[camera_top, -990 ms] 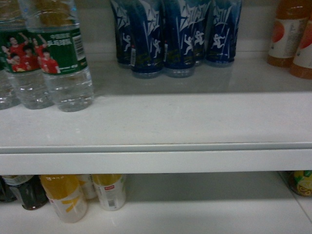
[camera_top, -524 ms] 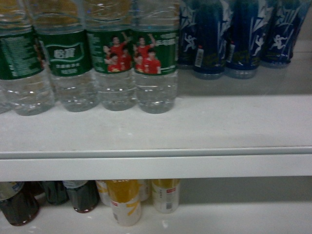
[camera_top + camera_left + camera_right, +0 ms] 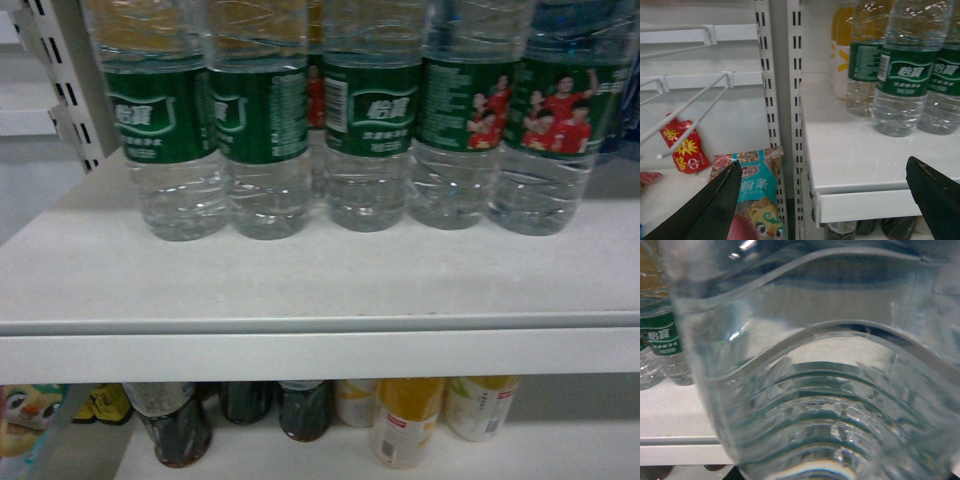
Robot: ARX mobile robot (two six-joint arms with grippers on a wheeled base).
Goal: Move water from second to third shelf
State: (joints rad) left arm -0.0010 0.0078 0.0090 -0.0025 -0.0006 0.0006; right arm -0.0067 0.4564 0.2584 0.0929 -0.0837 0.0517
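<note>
Left wrist view: left gripper [image 3: 825,200] spread wide, holding nothing, before the shelf [image 3: 850,150] edge; right gripper's state cannot be told, water bottle [image 3: 815,390] filling its view.

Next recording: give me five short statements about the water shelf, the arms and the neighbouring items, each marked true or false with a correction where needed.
1. Five water bottles line the shelf front in the head view. True.
2. The water labels are blue. False: green.
3. The left gripper holds a bottle. False: its jaws stand wide apart with nothing between them.
4. A clear ribbed bottle fills the right wrist view. True.
5. Dark cola bottles stand on the shelf above the water. False: they are below.
</note>
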